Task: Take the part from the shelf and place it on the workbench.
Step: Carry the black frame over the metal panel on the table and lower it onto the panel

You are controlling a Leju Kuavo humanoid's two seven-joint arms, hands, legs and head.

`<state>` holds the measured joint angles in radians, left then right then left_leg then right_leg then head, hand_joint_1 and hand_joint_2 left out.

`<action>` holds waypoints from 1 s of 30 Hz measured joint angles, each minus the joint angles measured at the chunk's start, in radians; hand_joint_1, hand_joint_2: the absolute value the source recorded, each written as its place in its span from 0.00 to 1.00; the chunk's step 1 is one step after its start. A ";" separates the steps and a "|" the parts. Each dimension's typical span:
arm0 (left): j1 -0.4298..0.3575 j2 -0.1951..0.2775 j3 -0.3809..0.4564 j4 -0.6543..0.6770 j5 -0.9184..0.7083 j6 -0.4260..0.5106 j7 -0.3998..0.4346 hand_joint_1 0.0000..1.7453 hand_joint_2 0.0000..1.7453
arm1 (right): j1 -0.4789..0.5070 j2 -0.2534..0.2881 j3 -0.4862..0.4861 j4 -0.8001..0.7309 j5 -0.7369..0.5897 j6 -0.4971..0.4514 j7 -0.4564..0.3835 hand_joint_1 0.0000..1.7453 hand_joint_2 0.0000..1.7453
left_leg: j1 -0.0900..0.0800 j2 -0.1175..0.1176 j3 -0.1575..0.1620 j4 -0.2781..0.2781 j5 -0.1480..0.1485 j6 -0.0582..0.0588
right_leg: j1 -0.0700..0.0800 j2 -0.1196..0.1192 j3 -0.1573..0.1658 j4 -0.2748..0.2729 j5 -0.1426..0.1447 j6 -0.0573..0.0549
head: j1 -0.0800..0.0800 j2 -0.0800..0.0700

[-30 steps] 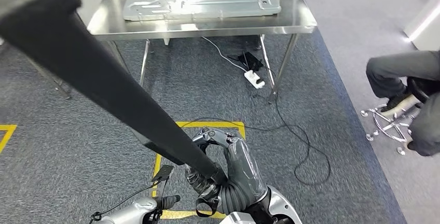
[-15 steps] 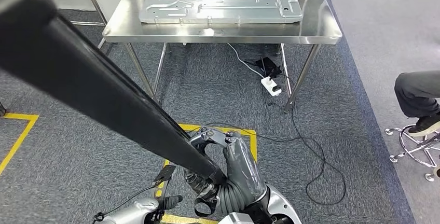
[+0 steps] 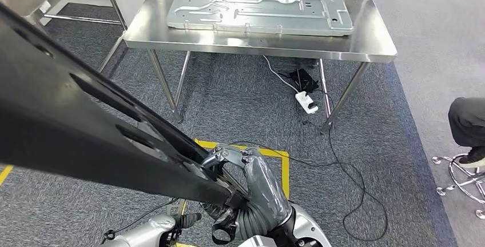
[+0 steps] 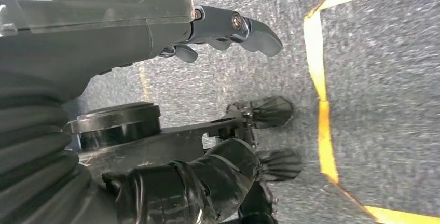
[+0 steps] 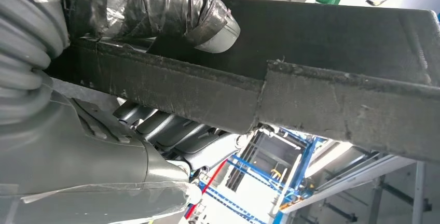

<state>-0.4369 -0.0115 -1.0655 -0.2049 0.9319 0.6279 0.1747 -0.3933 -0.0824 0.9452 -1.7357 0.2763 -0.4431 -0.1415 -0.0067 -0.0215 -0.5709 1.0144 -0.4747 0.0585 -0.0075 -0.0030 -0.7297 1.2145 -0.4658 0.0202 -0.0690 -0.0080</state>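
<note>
Ahead, the workbench (image 3: 260, 46) has come more central as the robot turned. The right hand (image 3: 243, 181) still grips the black part (image 3: 86, 127); the left hand (image 4: 228, 27) hangs with fingers apart, holding nothing.

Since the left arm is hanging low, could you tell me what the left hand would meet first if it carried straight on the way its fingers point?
Most likely the grey carpet: in the wrist view the left hand points across open floor, though depth is unclear.

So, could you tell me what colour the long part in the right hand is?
Black; the long flat part shows best in the head view.
</note>
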 joint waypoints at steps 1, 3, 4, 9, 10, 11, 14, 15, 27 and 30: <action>0.000 -0.001 0.000 0.000 0.000 0.000 0.000 0.00 1.00 | 0.000 0.000 0.000 0.000 0.000 0.002 0.000 1.00 1.00 | 0.000 -0.002 0.006 0.000 -0.007 -0.001 | 0.003 0.002 0.020 -0.061 0.036 -0.005 | 0.000 0.000; -0.001 -0.003 0.000 0.000 0.000 0.000 0.000 0.00 1.00 | -0.001 -0.001 0.000 0.000 0.000 0.005 0.000 1.00 1.00 | -0.002 -0.006 0.017 0.000 -0.021 -0.008 | 0.008 0.007 0.063 -0.162 0.076 -0.013 | 0.000 0.000; -0.001 -0.004 0.000 0.000 0.000 0.000 0.001 0.00 1.00 | -0.002 -0.002 0.000 0.000 0.000 0.006 0.000 1.00 1.00 | -0.002 -0.007 0.019 -0.001 -0.025 -0.012 | 0.012 0.008 0.073 -0.185 0.077 -0.016 | 0.000 0.000; -0.004 -0.004 0.000 0.000 0.000 -0.001 0.001 0.00 1.00 | -0.004 -0.001 0.001 0.000 -0.001 0.007 -0.001 1.00 1.00 | -0.001 0.001 0.006 0.042 -0.057 -0.040 | 0.002 0.005 0.112 -0.221 0.063 -0.033 | -0.002 0.000; -0.005 -0.004 0.000 0.000 0.000 -0.001 0.001 0.00 1.00 | -0.005 -0.001 0.001 0.000 -0.001 0.007 -0.001 1.00 1.00 | 0.002 0.004 -0.027 0.100 -0.075 -0.046 | 0.001 0.003 0.122 -0.226 0.058 -0.037 | -0.002 0.000; -0.004 -0.004 0.000 0.000 0.000 -0.001 0.002 0.00 1.00 | -0.005 -0.001 0.001 0.000 -0.001 0.008 -0.001 1.00 1.00 | 0.005 0.005 -0.071 0.169 -0.093 -0.052 | 0.001 0.001 0.130 -0.228 0.053 -0.040 | -0.003 0.000; 0.003 -0.004 -0.002 0.000 0.000 -0.006 0.004 0.00 1.00 | -0.005 -0.001 0.003 0.001 -0.003 0.017 -0.001 1.00 1.00 | 0.019 0.007 -0.163 0.262 -0.074 -0.068 | -0.001 0.000 0.149 -0.227 0.033 -0.039 | -0.003 0.000; 0.004 -0.004 -0.003 0.000 0.000 -0.007 0.005 0.00 1.00 | -0.006 -0.001 0.004 0.002 -0.004 0.022 -0.001 1.00 1.00 | 0.024 0.009 -0.158 0.221 -0.032 -0.072 | -0.003 0.001 0.158 -0.225 0.025 -0.036 | -0.003 0.000; -0.005 -0.003 -0.009 0.000 0.005 -0.011 0.009 0.00 1.00 | -0.011 -0.002 0.006 0.013 -0.010 0.030 0.003 1.00 1.00 | 0.015 0.014 -0.039 0.002 0.029 -0.011 | -0.006 0.001 0.038 0.044 -0.104 0.017 | 0.001 0.000; -0.003 -0.003 -0.009 0.000 0.008 -0.011 0.010 0.00 1.00 | -0.010 -0.002 0.006 0.018 -0.010 0.030 0.003 1.00 1.00 | 0.010 0.010 -0.018 0.004 0.010 -0.009 | -0.003 0.001 -0.017 0.065 -0.050 0.011 | 0.001 0.000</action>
<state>-0.4395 -0.0150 -1.0749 -0.2049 0.9399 0.6168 0.1851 -0.4028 -0.0846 0.9516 -1.7176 0.2659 -0.4135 -0.1385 0.0037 -0.0116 -0.5892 1.0187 -0.4646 0.0492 -0.0103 -0.0018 -0.7463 1.2797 -0.5157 0.0312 -0.0679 -0.0080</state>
